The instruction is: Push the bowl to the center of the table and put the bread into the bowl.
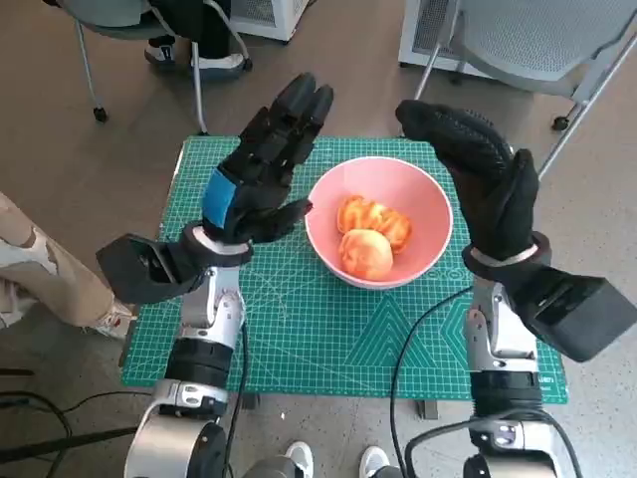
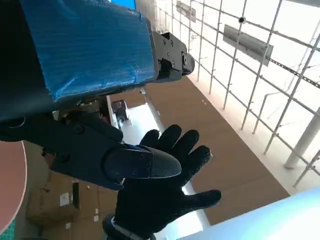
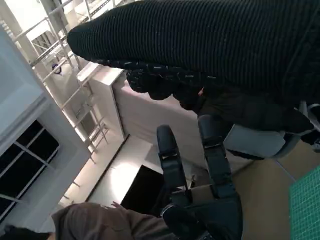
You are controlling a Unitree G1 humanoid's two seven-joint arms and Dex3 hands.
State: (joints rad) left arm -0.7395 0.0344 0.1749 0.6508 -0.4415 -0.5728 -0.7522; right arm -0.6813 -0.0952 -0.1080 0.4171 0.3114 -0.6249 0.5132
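Head view: I see the pink bowl (image 1: 378, 221) near the middle of the counter (image 1: 299, 339), bread (image 1: 370, 235) inside. My left hand (image 1: 261, 169) and right hand (image 1: 478, 174) flank it, fingers released, grasping nothing. I judge the task finished; next, withdraw.

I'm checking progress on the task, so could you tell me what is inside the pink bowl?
The pink bowl holds bread: orange-brown pieces, bunched together. The bowl's floor beneath them is hidden.
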